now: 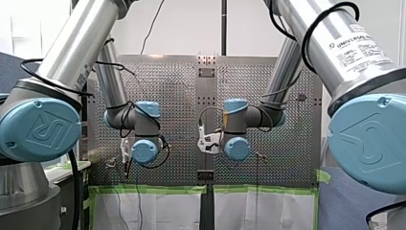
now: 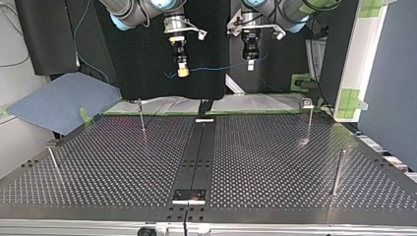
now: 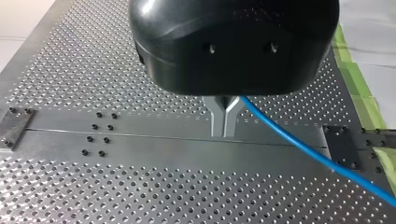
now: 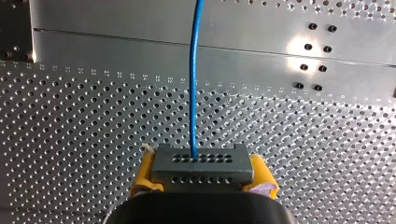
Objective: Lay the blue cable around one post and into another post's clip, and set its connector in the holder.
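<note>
In the top view both arms hang high above the perforated table point(image 2: 275, 162). My right gripper point(image 2: 183, 72), with yellow pads, is at that view's left and my left gripper point(image 2: 251, 66) at its right. The blue cable point(image 2: 216, 67) runs between them in the air. The right wrist view has my right gripper point(image 4: 201, 175) shut on the grey connector point(image 4: 201, 161), and the cable point(image 4: 192, 93) leaves it straight ahead. My left gripper point(image 3: 225, 133) has its metal fingers shut on the blue cable point(image 3: 299, 144), which trails off to one side.
Thin posts stand on the table in the top view: one point(image 2: 141, 116) at the back left, one with a clip on top point(image 2: 309, 118) at the back right, one point(image 2: 338, 172) at the right, one point(image 2: 53, 162) at the left. A small bracket point(image 2: 189, 195) sits on the dark centre strip.
</note>
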Motion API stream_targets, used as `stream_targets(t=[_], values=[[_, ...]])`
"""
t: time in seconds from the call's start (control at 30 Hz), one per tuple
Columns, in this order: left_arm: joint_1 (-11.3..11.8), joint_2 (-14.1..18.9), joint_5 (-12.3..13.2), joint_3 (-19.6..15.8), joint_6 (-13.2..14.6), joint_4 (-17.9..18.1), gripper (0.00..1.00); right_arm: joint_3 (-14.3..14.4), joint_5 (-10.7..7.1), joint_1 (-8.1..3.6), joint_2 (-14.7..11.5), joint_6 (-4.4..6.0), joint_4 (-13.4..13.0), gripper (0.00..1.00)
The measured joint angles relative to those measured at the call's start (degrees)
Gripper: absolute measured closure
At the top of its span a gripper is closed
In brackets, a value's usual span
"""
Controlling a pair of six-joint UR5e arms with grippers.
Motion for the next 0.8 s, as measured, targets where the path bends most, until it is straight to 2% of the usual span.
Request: stream_targets(t=[0.57,0.67,0.8], values=[[0.02,-0.03,0.02,0.02,0.00,-0.10,1.00,-0.03,-0.03,0.02,0.02,-0.02,0.03,1.00],[0.02,-0.02,0.02,0.02,0.00,-0.10,1.00,-0.66,-0.45,0.64,0.64,-0.06,0.66,1.00],[0.02,-0.02,0.02,0.02,0.00,-0.10,1.00,-2.30,-0.74,2.54,2.54,-0.08,2.54,1.00]])
